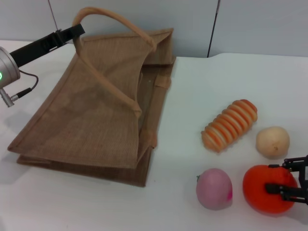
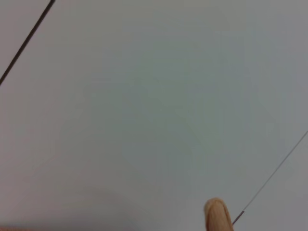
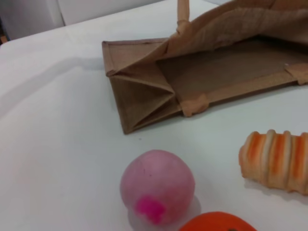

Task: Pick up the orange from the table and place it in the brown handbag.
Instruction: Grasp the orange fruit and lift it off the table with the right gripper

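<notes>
One round, firm, smooth-skinned orange [image 1: 267, 188] at five o'clock on the worktop [image 1: 202, 96] is straddled across its widest part by the spread right end effector [image 1: 288, 183].

Pale grey wall panels [image 1: 260, 24] with 2 thin dark seams behind; soft even light, faint shadows

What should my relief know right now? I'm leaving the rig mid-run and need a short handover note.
Left gripper: shut on the brown handbag upper handle, holding its mouth open.
Right gripper: fingers around the orange, which sits on the table beside the pink fruit.
Done: bag opened, orange reached.
Left: lift the orange and place it in the bag.
</notes>
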Tool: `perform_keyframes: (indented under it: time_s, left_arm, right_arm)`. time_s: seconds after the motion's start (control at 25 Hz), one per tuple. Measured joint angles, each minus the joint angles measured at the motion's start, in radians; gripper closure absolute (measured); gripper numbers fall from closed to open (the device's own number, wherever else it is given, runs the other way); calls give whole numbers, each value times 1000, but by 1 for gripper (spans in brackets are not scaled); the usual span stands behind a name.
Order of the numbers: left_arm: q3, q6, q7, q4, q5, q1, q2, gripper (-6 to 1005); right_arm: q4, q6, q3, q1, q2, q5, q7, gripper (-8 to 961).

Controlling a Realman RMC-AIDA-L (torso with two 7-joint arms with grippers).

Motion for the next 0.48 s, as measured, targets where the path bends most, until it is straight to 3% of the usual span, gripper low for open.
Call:
perform_keyframes:
  time_s: [0.28,0.48]
  left_arm:
    - [0,-15,0,0,0,0,0,875]
    - [0,-69,3,0,-14,-2,0,874]
  right_arm:
    - [-36,-4,35,4,14,13,-19,497]
    - [-41,-23,38,7,15,96,-35,549]
